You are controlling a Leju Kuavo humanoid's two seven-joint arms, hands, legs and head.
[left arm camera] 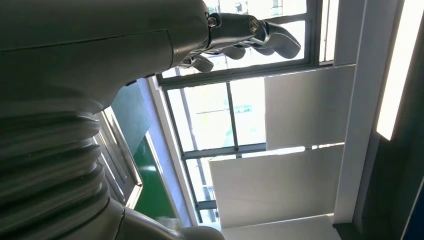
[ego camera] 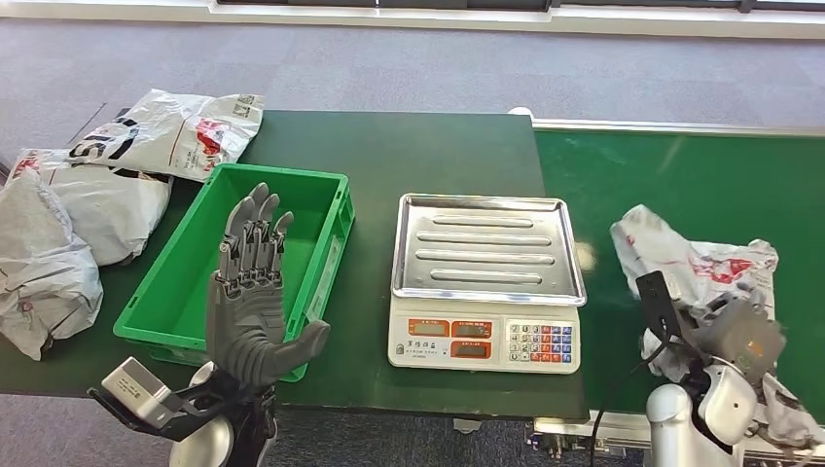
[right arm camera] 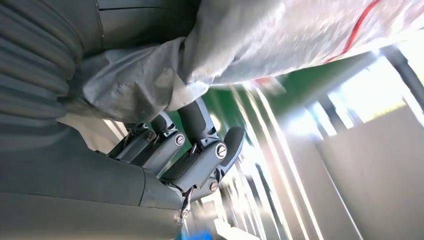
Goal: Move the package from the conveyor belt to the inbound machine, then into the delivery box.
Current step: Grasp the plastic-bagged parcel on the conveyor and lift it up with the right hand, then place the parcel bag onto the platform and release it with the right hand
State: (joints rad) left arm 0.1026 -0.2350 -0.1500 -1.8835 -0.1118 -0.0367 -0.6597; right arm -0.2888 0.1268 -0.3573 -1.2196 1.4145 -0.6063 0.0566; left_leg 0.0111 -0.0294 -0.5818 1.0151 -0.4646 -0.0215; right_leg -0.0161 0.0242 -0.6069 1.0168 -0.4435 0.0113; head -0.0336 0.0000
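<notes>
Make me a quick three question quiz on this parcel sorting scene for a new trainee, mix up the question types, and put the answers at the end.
1. True or false: the tray of the scale has a package on it.
2. Multiple choice: the left hand is
A) holding a package
B) raised and open with fingers apart, in front of the green bin
C) pressing the scale's keys
3. Short answer: what does the right hand hold, and over which surface?

Key
1. False; the tray is bare.
2. B
3. A grey package, over the conveyor belt; the right wrist view shows the fingers under its wrinkled plastic.
</notes>
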